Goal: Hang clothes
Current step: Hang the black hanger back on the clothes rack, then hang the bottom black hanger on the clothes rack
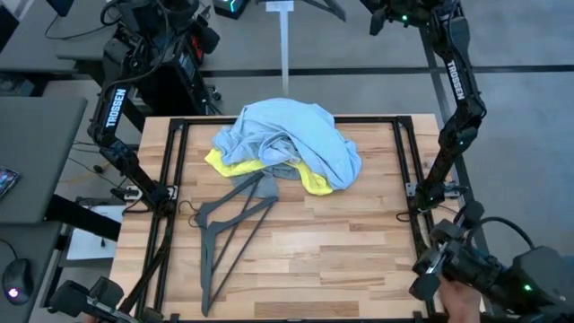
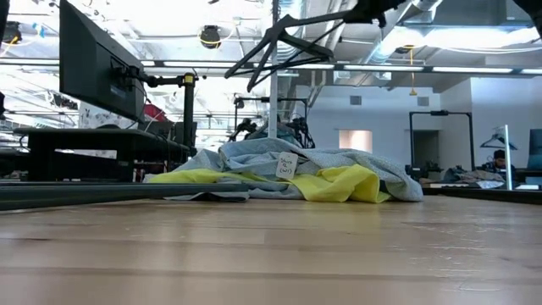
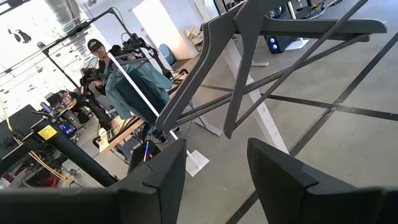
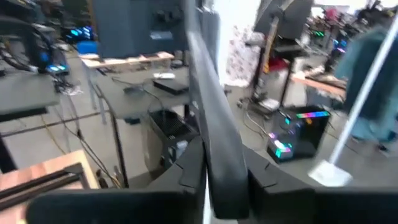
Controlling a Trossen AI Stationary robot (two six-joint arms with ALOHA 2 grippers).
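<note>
The clothes lie in one heap on the far middle of the table. A light-blue shirt (image 1: 300, 135) is on top, over a yellow T-shirt (image 1: 316, 179) and a bit of grey cloth (image 1: 276, 170). A black hanger (image 2: 284, 42) is up in the air beyond the table's far edge. My right gripper (image 4: 227, 171) is shut on it. My left gripper (image 3: 217, 152) stands open just short of the same hanger (image 3: 249, 56), with nothing between its fingers. Both arms are raised high at the far side. My right gripper pinches one straight bar of the hanger (image 4: 214, 127) between its two fingers. It comes at it about level, and the bar runs up and away from the fingers. The hanger is lifted clear, high above the table, and slants in the low view.
Two more dark hangers (image 1: 229, 229) lie flat on the wood in front of the heap. A black frame (image 1: 175, 179) runs round the table top. A white pole (image 1: 284, 49) stands behind the far edge. A person's hand (image 1: 462, 301) shows at the near right corner.
</note>
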